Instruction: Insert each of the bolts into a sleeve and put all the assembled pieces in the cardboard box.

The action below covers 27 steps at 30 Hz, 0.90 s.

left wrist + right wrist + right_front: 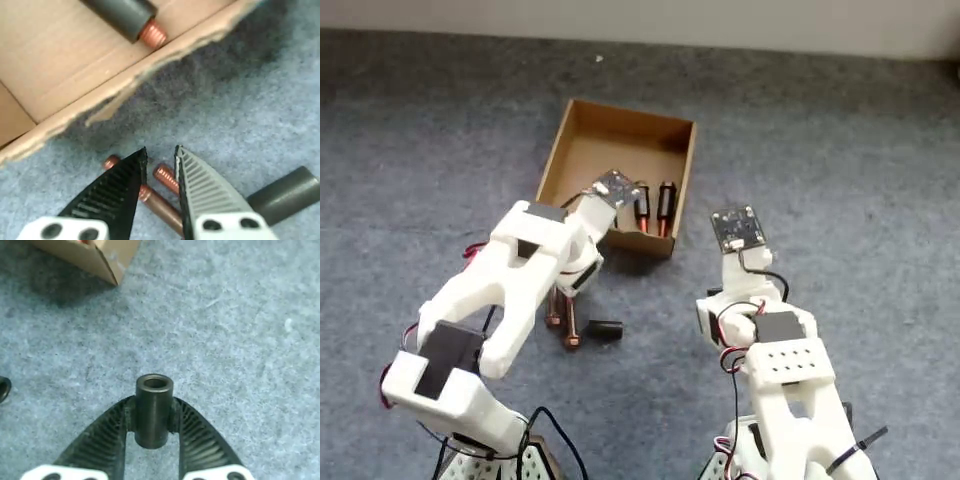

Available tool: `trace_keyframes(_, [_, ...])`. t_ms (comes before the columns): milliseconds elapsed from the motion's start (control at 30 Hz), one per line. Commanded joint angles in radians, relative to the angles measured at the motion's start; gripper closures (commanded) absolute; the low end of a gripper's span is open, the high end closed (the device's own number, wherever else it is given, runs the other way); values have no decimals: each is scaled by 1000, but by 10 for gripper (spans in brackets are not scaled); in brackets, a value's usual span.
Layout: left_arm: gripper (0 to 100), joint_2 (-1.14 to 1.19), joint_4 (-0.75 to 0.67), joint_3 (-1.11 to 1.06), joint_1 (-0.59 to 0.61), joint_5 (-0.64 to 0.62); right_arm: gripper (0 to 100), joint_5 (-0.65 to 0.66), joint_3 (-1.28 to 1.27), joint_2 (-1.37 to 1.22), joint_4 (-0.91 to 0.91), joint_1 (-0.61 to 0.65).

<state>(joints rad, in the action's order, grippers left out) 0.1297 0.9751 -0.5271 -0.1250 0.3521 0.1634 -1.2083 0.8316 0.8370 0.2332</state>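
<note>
The cardboard box (582,125) lies at the back centre with two assembled pieces (653,207) against its near right wall. One of them (125,12) shows a copper tip in the left wrist view. My left gripper (160,155) hangs open just outside the box's front wall, with nothing between its fingers. Beneath it, two copper bolts (162,197) lie on the carpet next to a loose black sleeve (285,192). My right gripper (154,412) is shut on another black sleeve (154,405), held with its bore facing the camera, to the right of the box.
Grey carpet covers the whole surface. In the high view the bolts (562,318) and the loose sleeve (605,330) lie between the two arms, in front of the box. The box corner (100,257) is beyond the right gripper.
</note>
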Motion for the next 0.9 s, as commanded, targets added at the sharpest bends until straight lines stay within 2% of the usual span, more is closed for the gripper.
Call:
trace_keyframes(0, [908, -2, 20, 44, 94, -9, 994, -2, 13, 30, -18, -5])
trace_keyframes(133, [981, -62, 23, -19, 150, -2, 994, -2, 13, 30, -18, -5])
trace_keyframes(300, [986, -225, 17, -189, 189, 40, 994, -2, 13, 30, -18, -5])
trace_keyframes(500, [983, -561, 23, -363, 277, 40, 994, -2, 13, 31, -19, -4])
trace_keyframes(633, [964, -812, 32, -441, 291, 40, 994, 0, 15, 31, -19, -4])
trace_keyframes(767, [872, -995, 149, -426, 291, 38, 994, 0, 15, 33, -19, -4])
trace_keyframes(867, [876, -1043, 269, -343, 302, 43, 994, 0, 15, 33, -19, -4])
